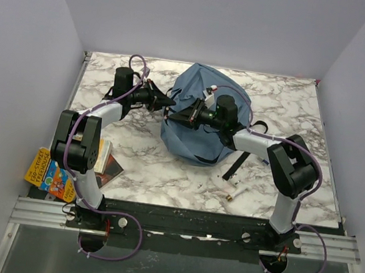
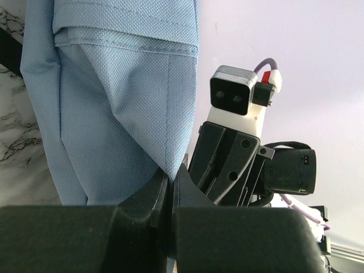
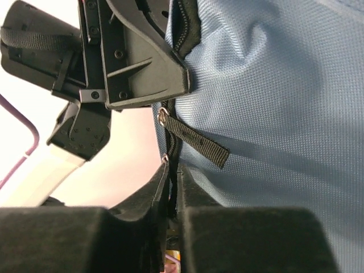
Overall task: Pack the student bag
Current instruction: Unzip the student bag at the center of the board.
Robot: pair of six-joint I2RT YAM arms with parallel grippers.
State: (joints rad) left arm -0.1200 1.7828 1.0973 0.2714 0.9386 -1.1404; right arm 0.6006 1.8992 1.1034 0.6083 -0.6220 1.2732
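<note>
Clearly one student bag (image 1: 206,109) sits on the table (image 1: 157,173), a rounded hump of dusty-blue woven cloth with stitched seams. It has one black webbing pull tab (image 3: 196,142) and a black strap (image 1: 236,164) trailing out. Two sets of matte black fingers meet at its edge. The left fingers (image 2: 161,196) are pressed together on a fold of its fabric. Beside them, the right fingers (image 3: 183,196) sit almost together on the bag's black zipper edge, just below the tab. Grey-veined white marble patterns the table.

Rounded dusty-blue student bag (image 1: 199,88), slumped on marble table (image 1: 145,165), black straps trailing
</note>
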